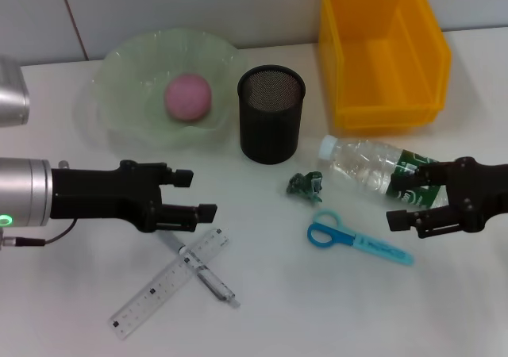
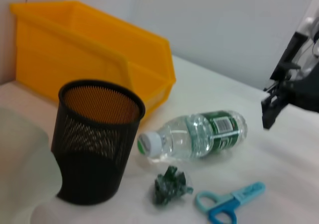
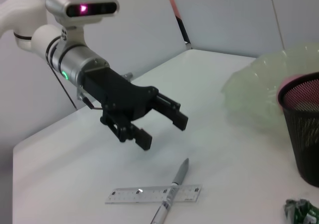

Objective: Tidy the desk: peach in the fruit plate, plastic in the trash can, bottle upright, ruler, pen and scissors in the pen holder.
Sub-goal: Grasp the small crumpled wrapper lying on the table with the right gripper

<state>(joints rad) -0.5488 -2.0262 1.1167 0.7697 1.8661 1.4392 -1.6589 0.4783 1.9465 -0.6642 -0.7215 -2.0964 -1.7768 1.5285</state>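
Note:
The pink peach [image 1: 188, 97] lies in the green fruit plate [image 1: 127, 71]. To its right stands the black mesh pen holder [image 1: 271, 113], and behind that the yellow bin [image 1: 381, 51] that serves as trash can. The clear bottle [image 1: 369, 165] lies on its side, with crumpled green plastic [image 1: 305, 186] and blue scissors [image 1: 357, 240] in front of it. The ruler [image 1: 168, 282] and pen [image 1: 205, 271] lie crossed near the front. My left gripper [image 1: 196, 195] hovers open just above them. My right gripper [image 1: 401, 201] stands open at the bottle's base end.
The left wrist view shows the pen holder [image 2: 97, 139], bin [image 2: 89, 50], bottle [image 2: 199, 134], plastic [image 2: 172, 184] and scissors [image 2: 229, 204]. The right wrist view shows the left gripper [image 3: 162, 124] above the ruler [image 3: 154, 194].

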